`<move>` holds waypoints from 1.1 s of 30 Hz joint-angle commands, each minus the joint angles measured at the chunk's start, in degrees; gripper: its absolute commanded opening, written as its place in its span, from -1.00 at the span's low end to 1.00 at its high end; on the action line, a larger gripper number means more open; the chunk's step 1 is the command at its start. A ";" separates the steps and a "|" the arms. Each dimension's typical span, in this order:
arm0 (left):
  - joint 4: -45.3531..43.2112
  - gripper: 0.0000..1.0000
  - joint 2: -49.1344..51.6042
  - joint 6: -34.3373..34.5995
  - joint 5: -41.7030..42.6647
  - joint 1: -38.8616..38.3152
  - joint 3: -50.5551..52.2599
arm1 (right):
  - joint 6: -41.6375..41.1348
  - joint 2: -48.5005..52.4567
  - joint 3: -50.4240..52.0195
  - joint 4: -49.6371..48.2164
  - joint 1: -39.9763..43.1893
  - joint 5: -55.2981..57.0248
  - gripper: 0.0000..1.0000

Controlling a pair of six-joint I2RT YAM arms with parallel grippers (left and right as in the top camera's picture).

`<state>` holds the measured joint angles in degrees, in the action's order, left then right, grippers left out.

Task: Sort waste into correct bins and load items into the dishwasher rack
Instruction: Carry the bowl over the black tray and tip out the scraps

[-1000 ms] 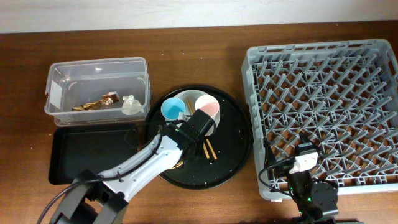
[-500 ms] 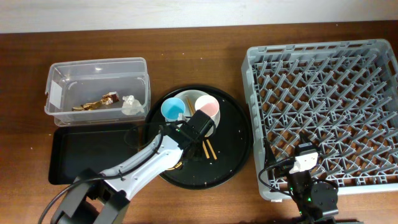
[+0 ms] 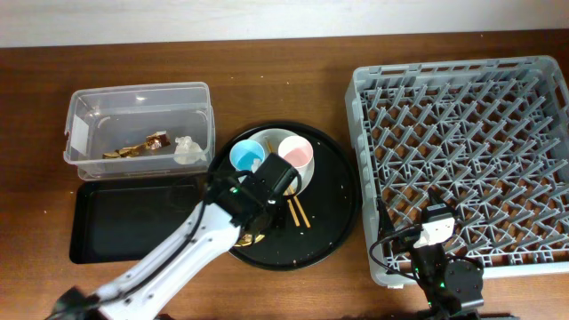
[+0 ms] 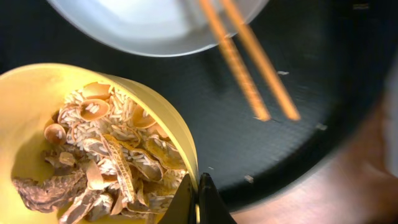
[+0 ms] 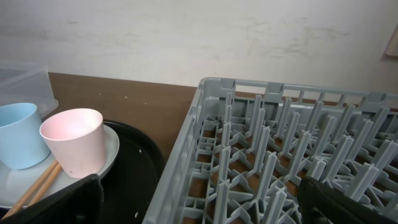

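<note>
Now my left arm is higher than before; the left pincer clamps the thin rim of the glossy yellow bowl, heaped with flaky tan scraps, over the round black tray. My right pincer gapes wide.

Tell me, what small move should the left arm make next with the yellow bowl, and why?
Probably lift the yellow bowl straight up, keeping it level. The left fingers pinch its rim, it is full of food scraps, and the flat black tray lies close beside the round black tray.
</note>
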<state>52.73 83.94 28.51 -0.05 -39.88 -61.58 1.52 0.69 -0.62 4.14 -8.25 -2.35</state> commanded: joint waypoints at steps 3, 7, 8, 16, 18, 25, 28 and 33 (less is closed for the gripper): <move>3.85 -0.99 -6.32 -8.28 7.45 12.13 -1.16 | -0.02 -0.31 0.31 0.33 -0.37 0.48 0.97; 5.68 -1.00 -6.56 -15.08 12.24 24.63 -1.16 | -0.02 -0.31 0.31 0.33 -0.37 0.48 0.97; 5.95 -0.99 -6.56 -17.46 14.38 28.96 -1.16 | -0.02 -0.31 0.31 0.33 -0.37 0.48 0.97; 5.95 -1.00 -6.56 -30.88 34.27 55.89 -0.04 | -0.02 -0.31 0.31 0.33 -0.37 0.48 0.97; 4.66 -0.99 -6.45 -33.70 39.78 62.51 1.84 | -0.02 -0.31 0.31 0.33 -0.37 0.48 0.97; -8.13 -0.99 -6.38 -34.67 58.62 79.36 13.38 | -0.02 -0.31 0.31 0.33 -0.37 0.48 0.97; -10.93 -0.99 -6.34 -34.67 63.06 83.93 15.85 | -0.02 -0.31 0.31 0.33 -0.37 0.48 0.97; -12.48 -0.99 -4.70 -34.69 70.44 88.30 16.55 | -0.02 -0.31 0.31 0.33 -0.37 0.48 0.97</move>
<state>40.91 78.32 -4.97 61.19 46.28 -45.41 1.56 0.69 -0.62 4.14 -8.25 -2.35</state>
